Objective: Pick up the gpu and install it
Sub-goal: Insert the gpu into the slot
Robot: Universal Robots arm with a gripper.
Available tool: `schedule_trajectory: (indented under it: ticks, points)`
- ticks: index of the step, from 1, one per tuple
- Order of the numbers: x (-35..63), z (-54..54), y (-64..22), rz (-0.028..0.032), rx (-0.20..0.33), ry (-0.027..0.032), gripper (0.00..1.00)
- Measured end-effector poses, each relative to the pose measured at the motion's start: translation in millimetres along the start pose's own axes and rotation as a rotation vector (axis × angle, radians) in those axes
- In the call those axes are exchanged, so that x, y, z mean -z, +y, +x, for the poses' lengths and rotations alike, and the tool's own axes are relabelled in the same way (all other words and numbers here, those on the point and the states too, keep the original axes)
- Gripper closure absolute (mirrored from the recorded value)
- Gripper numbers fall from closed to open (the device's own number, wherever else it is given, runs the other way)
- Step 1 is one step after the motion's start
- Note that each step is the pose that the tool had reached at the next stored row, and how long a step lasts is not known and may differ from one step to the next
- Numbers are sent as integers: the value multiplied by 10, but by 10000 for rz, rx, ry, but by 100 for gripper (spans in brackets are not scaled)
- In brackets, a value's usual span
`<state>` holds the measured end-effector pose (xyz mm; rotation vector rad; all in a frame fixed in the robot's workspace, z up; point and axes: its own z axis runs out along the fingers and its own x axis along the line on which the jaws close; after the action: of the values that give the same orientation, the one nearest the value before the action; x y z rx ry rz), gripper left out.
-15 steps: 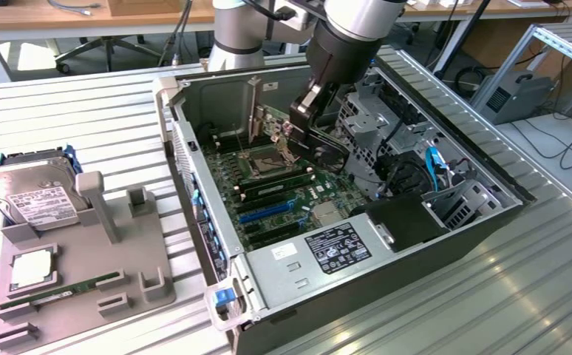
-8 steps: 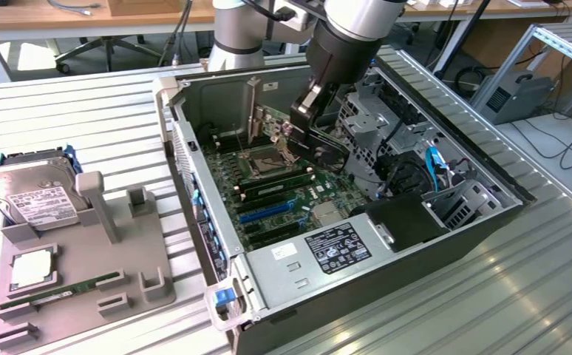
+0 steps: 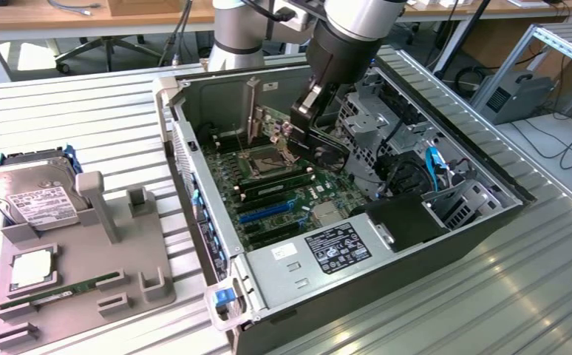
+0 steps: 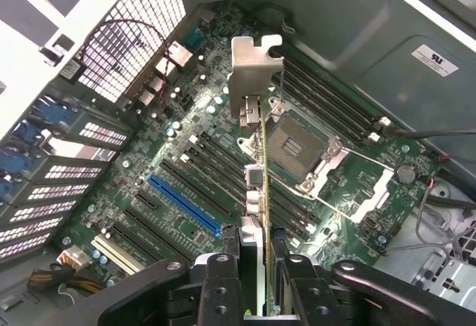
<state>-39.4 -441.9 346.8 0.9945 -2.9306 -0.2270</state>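
Note:
The gpu (image 4: 261,184) is a thin card seen edge-on in the wrist view, with its silver bracket (image 4: 253,65) at the far end. My gripper (image 4: 262,285) is shut on the card's near end, one black finger (image 4: 223,281) on each face. In the exterior view the gripper (image 3: 301,127) reaches down into the open computer case (image 3: 202,222). There the gpu (image 3: 269,122) hangs upright above the motherboard (image 3: 286,200), near the case's back wall. It sits over the black slots between the CPU socket (image 4: 297,147) and the blue slot (image 4: 182,205). I cannot tell whether it touches a slot.
On the exterior view's left a grey fixture (image 3: 79,296) carries a silver hard drive (image 3: 35,196), a processor chip (image 3: 32,268) and a green memory stick (image 3: 59,290). Drive cages (image 3: 370,118), cables and the power supply (image 3: 330,248) crowd the case around the arm.

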Motion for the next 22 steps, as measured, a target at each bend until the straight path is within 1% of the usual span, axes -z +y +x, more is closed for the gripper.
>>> schedule_trajectory:
  ticks: [22]
  points:
    - [0, 0, 0, -4, 362, 55, 73]
